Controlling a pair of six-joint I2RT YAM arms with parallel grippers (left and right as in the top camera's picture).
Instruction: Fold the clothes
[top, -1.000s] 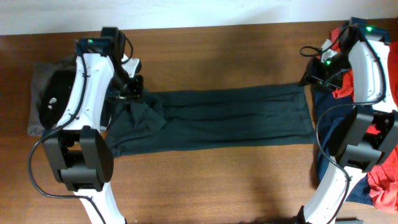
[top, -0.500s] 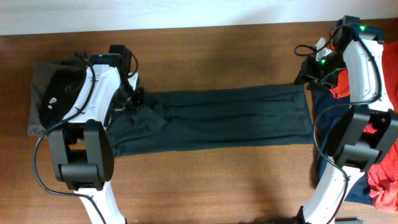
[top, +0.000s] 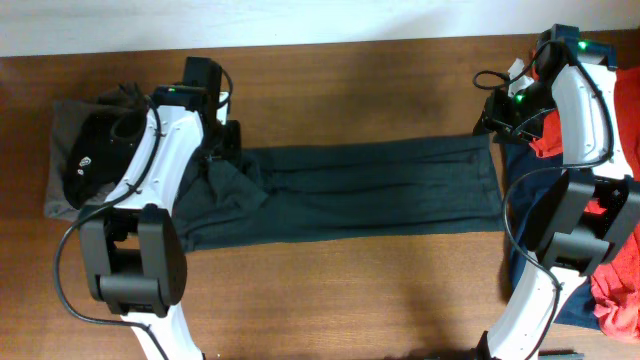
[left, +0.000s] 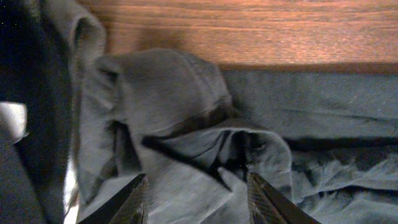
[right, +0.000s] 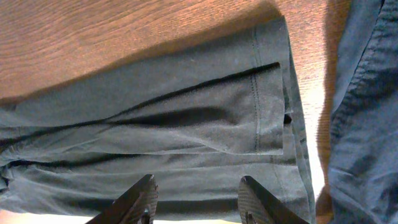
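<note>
A dark green T-shirt (top: 370, 190) lies across the table as a long folded strip. Its left end is bunched, with a rumpled sleeve (top: 235, 185). My left gripper (top: 224, 148) hovers over that bunched end, at the strip's far left corner. In the left wrist view it (left: 198, 202) is open, with creased cloth (left: 155, 93) below and nothing between the fingers. My right gripper (top: 488, 128) hangs over the strip's far right corner. In the right wrist view it (right: 196, 199) is open above the hemmed edge of the shirt (right: 186, 124), apart from the cloth.
A grey and black pile of clothes (top: 80, 150) sits at the table's left end, right beside the left arm. Red and navy garments (top: 600, 290) are heaped at the right end; navy cloth (right: 367, 93) borders the shirt's hem. Bare wooden table (top: 350, 80) shows beyond and in front of the strip.
My left gripper opened a little wider and drew back slightly toward the far edge. The right gripper shifted a little toward the far edge and now holds still.
</note>
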